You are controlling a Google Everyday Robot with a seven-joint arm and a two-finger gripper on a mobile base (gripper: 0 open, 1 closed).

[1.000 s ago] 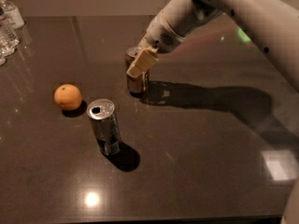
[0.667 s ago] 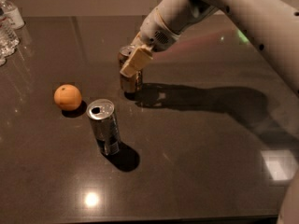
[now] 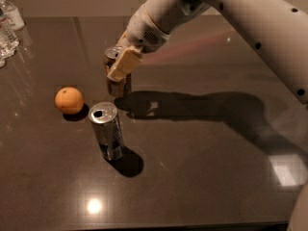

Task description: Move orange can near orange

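The orange can (image 3: 117, 84) has a coppery brown side and a silver top and stands just behind the silver-grey can. My gripper (image 3: 119, 66) reaches in from the upper right and is shut on the orange can, with a cream finger (image 3: 124, 64) across its front. The can sits at or just above the table; I cannot tell which. The orange (image 3: 69, 100) lies on the dark table to the can's left, about a can's width away.
A silver-grey can (image 3: 107, 130) stands upright in front of the orange can, right of the orange. Clear water bottles (image 3: 8, 27) stand at the far left edge. The dark table (image 3: 202, 172) reflects lights, and my arm casts a shadow to the right.
My gripper has carried the orange can leftward across the table, closer to the orange. The orange and the silver-grey can have not moved.
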